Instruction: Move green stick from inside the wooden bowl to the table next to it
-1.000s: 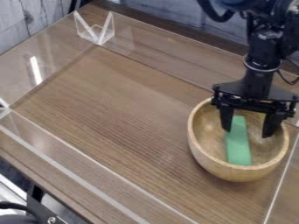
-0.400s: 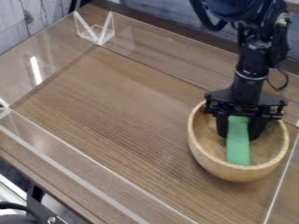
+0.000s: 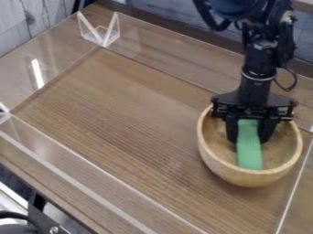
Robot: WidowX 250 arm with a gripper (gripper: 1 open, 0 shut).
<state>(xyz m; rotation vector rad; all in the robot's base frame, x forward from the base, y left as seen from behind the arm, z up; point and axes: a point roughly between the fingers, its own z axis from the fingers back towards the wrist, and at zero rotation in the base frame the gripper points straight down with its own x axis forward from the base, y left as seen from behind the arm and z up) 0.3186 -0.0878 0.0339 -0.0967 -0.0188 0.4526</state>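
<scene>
We find 1 gripper (image 3: 254,123) pointing straight down into the wooden bowl (image 3: 218,154), which sits near the right edge of the table (image 3: 123,110), toward its back right corner. The green stick (image 3: 252,148) lies inside the bowl, its far end up between the fingertips and its near end resting low against the bowl's front wall. The jaws stand drawn in at the stick's upper end; we read them as closed on it, though the contact itself is too small to confirm.

Handling, as we judge it:
- The stick is a flat, stiff bar, probably light and smooth-faced, so it may pivot or slip if held only at 1 end.
- A hold across the narrow width, nearer the middle, would carry it more level.
- The bowl is loose and shallow; a dragged stick could catch its thick rim and shift it.

Surroundings:
- Low clear acrylic walls (image 3: 49,69) border the tabletop; the right wall runs close beside the bowl.
- A small clear folded bracket (image 3: 101,30) stands at the far left corner, well apart.
- The open tabletop left of the bowl offers unobstructed placing room; only the bowl rim must be cleared
</scene>
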